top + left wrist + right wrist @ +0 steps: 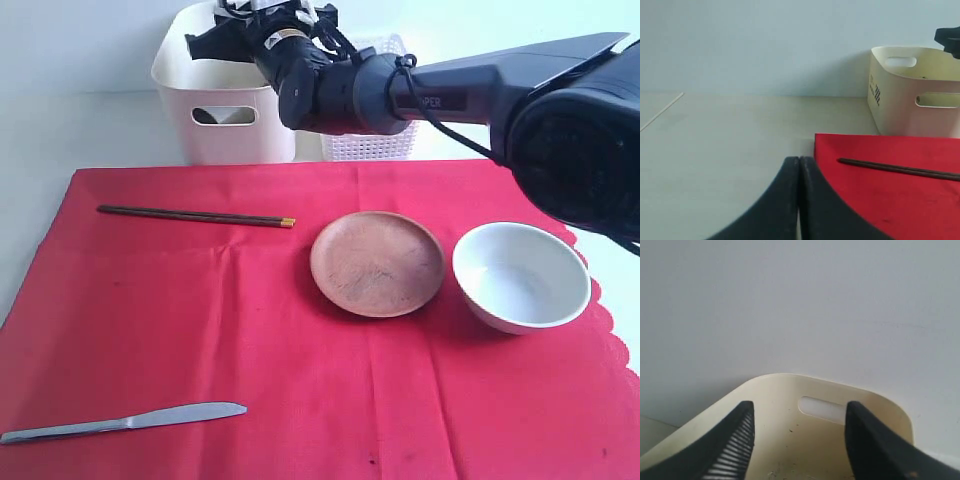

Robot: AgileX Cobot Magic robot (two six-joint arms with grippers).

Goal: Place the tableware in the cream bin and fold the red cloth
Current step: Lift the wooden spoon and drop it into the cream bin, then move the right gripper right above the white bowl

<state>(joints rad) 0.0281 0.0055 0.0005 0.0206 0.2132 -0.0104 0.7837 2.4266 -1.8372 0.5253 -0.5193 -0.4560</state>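
Surface: pale off-white matte tabletop [60,130].
Item 1: large bright red rectangular fabric cloth [300,400], laid flat over the near and middle surface, with its scalloped hem turned to the right edge; a bare strip is left along the left edge.
Item 2: tall smooth-walled cream plastic bin [225,140], stood upright near the far edge, just behind the cloth.
Item 3: small white lattice plastic basket [372,148], set just beside the bin, on its right-edge side.

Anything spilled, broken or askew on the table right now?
Nothing stands out. Chopsticks, table knife, wooden plate and white bowl lie intact on the red cloth, which shows only fold creases; the cream bin stands upright behind it.
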